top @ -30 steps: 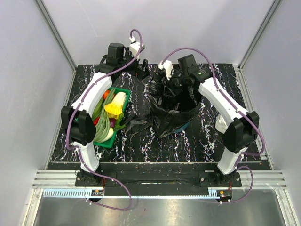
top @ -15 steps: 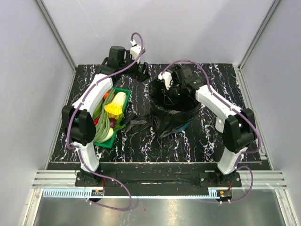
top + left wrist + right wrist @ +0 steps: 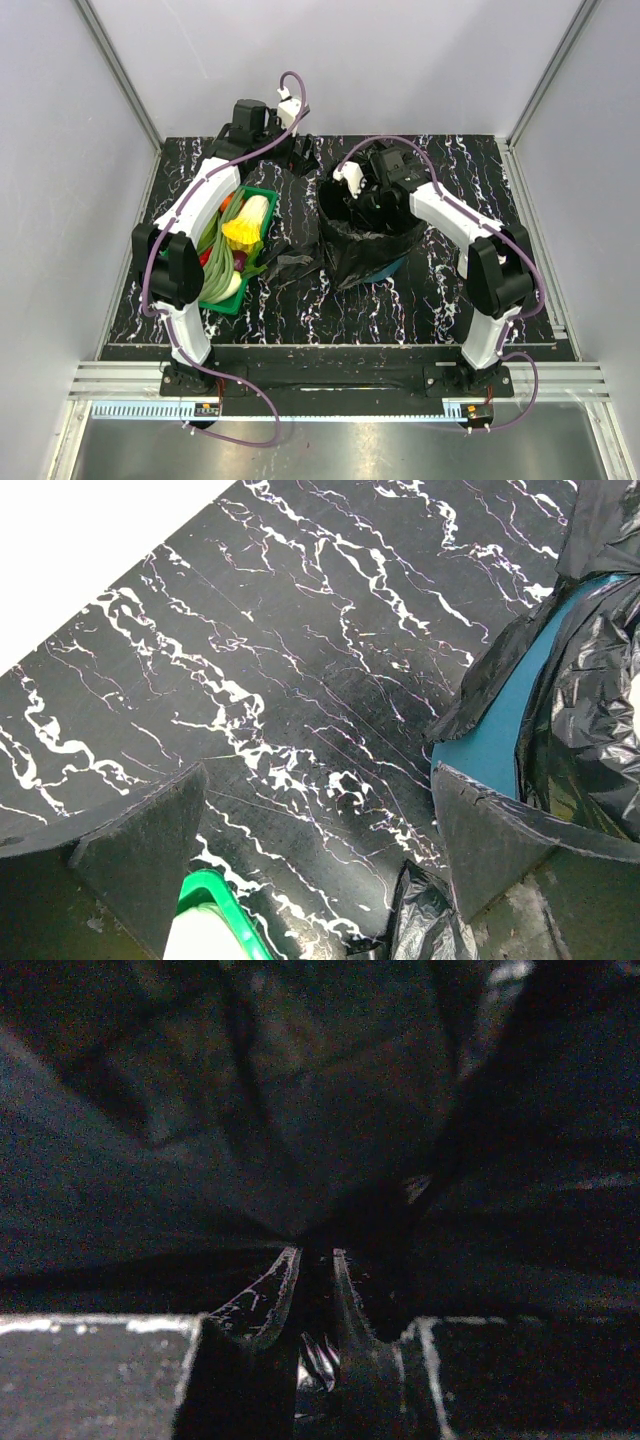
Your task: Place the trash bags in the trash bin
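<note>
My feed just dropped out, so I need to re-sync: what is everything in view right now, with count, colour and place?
table: one, black with white veining, under everything
trash bin: one, teal, right of centre
large trash bag: one, glossy black, draped in and over the trash bin
small trash bag: one, black, on the table between tray and trash bin
tray: one, green, left side
vegetables: several, yellow, white, green, red, in the tray
left gripper: open, over bare table at the back
right gripper: inside the trash bin, shut on the large trash bag
</note>
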`<state>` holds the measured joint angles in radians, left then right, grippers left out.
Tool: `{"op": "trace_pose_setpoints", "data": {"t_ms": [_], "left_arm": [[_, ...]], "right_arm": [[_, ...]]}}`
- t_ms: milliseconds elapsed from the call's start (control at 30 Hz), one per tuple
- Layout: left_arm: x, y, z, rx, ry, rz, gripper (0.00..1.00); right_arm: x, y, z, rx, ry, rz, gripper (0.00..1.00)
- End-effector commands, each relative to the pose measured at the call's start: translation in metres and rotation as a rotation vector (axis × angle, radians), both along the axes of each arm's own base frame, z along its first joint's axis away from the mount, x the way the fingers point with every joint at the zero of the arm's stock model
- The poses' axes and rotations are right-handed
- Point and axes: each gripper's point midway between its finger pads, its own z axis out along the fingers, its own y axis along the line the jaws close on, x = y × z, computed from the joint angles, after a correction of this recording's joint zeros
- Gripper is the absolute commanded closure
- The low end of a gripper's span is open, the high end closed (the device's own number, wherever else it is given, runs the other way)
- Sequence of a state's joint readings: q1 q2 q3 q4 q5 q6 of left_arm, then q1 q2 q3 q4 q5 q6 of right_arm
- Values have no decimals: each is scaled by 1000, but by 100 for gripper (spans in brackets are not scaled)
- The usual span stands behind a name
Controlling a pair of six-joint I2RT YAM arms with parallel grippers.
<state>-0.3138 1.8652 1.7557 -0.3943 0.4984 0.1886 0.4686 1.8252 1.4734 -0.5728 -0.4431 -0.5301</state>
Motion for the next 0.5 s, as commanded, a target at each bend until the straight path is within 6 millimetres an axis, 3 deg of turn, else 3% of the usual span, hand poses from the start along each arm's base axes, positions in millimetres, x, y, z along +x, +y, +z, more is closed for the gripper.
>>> {"op": "trace_pose_setpoints", "data": {"t_ms": [0, 167, 467], "left_arm": [[-4, -6, 30, -25, -94, -39, 1], [-6, -8, 26, -23, -87, -50, 1], [-14, -19, 22, -20, -85, -88, 1]], "right_arm": [[5, -5, -11, -62, -54, 39, 76], [6, -8, -22, -92, -54, 57, 76], [8, -12, -18, -112, -87, 65, 71]]}}
